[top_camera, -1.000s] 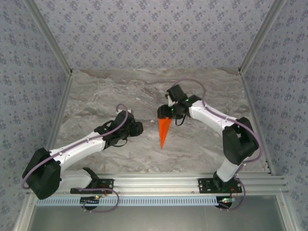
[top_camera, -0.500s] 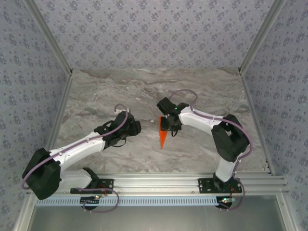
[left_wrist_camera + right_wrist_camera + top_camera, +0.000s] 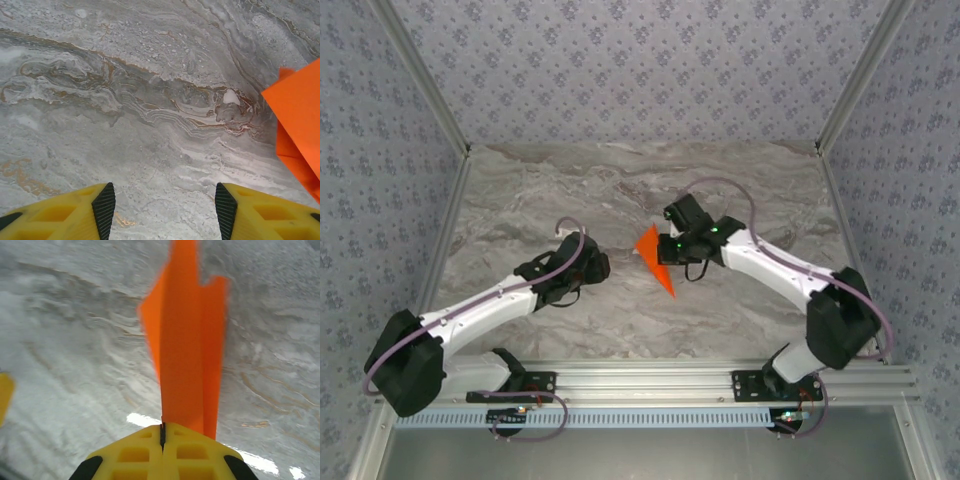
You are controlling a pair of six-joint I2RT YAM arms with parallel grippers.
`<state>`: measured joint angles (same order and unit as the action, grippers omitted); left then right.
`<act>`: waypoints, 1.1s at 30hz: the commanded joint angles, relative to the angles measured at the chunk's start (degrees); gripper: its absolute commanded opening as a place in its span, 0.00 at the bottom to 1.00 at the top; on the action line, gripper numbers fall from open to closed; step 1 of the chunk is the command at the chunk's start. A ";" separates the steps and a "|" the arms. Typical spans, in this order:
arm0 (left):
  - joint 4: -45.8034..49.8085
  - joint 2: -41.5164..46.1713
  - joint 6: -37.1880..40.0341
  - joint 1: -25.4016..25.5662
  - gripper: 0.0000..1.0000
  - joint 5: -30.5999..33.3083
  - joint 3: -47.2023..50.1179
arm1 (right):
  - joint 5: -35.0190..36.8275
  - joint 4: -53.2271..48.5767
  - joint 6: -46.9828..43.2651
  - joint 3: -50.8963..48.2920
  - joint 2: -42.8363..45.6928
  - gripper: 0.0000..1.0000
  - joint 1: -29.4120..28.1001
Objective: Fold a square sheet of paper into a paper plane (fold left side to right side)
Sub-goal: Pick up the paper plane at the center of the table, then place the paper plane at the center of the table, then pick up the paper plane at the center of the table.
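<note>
The orange paper plane is a slim folded dart held above the marble table, its tip pointing down-right toward the near edge. My right gripper is shut on its wide end; in the right wrist view the paper plane sticks straight out from the closed yellow fingers. My left gripper hovers to the left of the plane, open and holding nothing. Its yellow fingers frame bare marble, and the orange paper plane shows at the right edge of that view.
The grey marble table is walled by patterned panels with metal posts at the left and right. An aluminium rail runs along the near edge at the arm bases.
The right gripper has lifted and turned the plane: its tip swung from pointing straight toward the near edge to pointing down-right, and the right arm stretched out. The left gripper barely moved.
</note>
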<state>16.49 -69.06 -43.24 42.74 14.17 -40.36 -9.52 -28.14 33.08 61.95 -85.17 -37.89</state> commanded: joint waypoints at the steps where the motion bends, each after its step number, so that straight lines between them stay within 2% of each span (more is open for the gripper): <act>1: 1.97 1.87 0.99 -0.36 0.58 1.99 -2.51 | -12.34 10.36 -1.64 -9.63 -0.93 0.00 5.04; 3: 2.30 2.18 0.93 -0.35 0.58 2.00 -2.59 | -15.97 15.37 -1.17 -14.83 -3.25 0.00 8.56; 5: 2.73 2.50 0.73 -0.37 0.58 2.00 -2.46 | -15.31 15.83 -2.28 -17.44 -4.52 0.00 11.44; 9: 3.54 3.40 0.43 -0.31 0.60 2.68 -2.11 | -11.14 10.43 -5.33 -17.95 -1.43 0.35 14.90; 12: 3.68 4.14 1.12 -0.30 0.61 3.48 -2.25 | -4.57 0.81 -8.64 -14.03 2.69 0.45 13.69; 15: 2.57 4.96 1.92 -0.38 0.67 3.96 -1.87 | -2.18 -4.39 -10.34 -11.95 6.17 0.52 11.36; 19: 1.44 5.93 2.81 -0.33 0.74 4.51 -1.79 | -4.61 -5.56 -9.08 -13.02 7.48 0.55 9.10; 22: 1.24 6.15 3.32 -0.44 0.75 4.70 -2.08 | -8.23 -2.36 -7.26 -15.38 6.98 0.59 7.84; 26: 1.19 6.10 3.48 -0.41 0.75 4.82 -2.01 | -8.93 -1.02 -6.40 -16.28 5.35 0.60 6.12; 33: 1.50 6.39 2.99 -0.42 0.75 4.81 -1.30 | -9.23 0.88 -5.31 -17.05 2.81 0.53 5.69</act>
<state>18.02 -63.79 -40.95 42.74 17.63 -40.82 -18.04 -27.99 26.63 45.56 -81.56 -31.81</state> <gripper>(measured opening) 0.750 0.530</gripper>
